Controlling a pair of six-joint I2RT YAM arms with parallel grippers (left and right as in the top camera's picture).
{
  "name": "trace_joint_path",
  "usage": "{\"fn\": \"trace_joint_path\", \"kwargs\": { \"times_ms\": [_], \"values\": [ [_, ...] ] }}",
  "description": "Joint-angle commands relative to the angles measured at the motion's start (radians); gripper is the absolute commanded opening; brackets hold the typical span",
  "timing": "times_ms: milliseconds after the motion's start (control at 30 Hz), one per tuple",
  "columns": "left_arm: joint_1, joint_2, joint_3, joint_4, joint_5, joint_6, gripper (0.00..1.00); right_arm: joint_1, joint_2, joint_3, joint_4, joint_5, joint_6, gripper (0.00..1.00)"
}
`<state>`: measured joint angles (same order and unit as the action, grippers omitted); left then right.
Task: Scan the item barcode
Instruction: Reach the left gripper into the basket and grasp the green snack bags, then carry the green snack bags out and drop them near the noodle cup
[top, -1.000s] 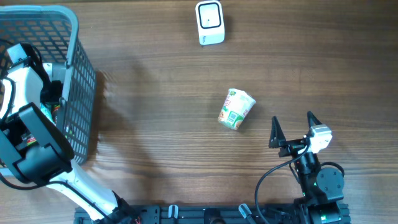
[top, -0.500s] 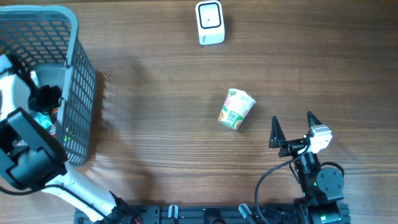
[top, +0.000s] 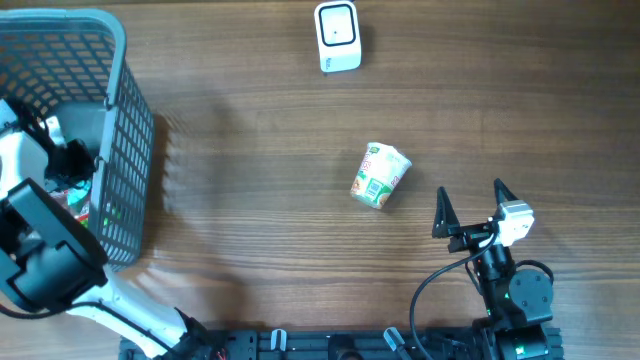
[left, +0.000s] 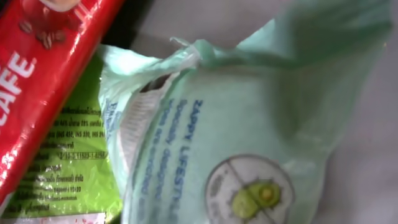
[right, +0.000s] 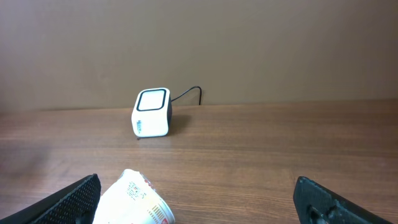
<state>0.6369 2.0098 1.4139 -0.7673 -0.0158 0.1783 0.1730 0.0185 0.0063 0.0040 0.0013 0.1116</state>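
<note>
Left pincer (top: 68, 160) inside the basket (top: 118, 45), close to a green packet (left: 249, 112).
Its opening cannot be told; the right pincer (top: 469, 190) stands wide.

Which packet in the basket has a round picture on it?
The pale mint packet, the biggest in the left wrist view. The red packet beside it shows white letters, and the lime-green packet only small print.

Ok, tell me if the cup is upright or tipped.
Tipped. The cup lies on its side on the table, its printed wall facing up.
</note>
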Motion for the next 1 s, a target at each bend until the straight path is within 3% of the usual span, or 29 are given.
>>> {"fn": "trace_joint_path", "kwargs": {
  "times_ms": [0,233,533,767,967],
  "values": [
    [-0.025,0.07,0.121,-0.154,0.003,-0.03,0.06,-0.002,-0.005,-0.001,0.004,0.016,-0.004,1.0],
    [-0.086,-0.082,0.505,-0.325,-0.001,-0.171,0.04,-0.002,-0.005,-0.001,0.004,0.016,-0.004,1.0],
    [-0.241,-0.408,0.757,-0.252,0.0,-0.322,0.04,-0.002,-0.005,-0.001,0.004,0.016,-0.004,1.0],
    [-0.617,-0.572,0.768,-0.255,-0.037,-0.386,0.04,-0.002,-0.005,-0.001,0.004,0.016,-0.004,1.0],
    [-0.949,-0.537,0.765,-0.487,-0.152,-0.494,0.04,-0.002,-0.005,-0.001,0.004,0.016,-0.004,1.0]
  ]
}}
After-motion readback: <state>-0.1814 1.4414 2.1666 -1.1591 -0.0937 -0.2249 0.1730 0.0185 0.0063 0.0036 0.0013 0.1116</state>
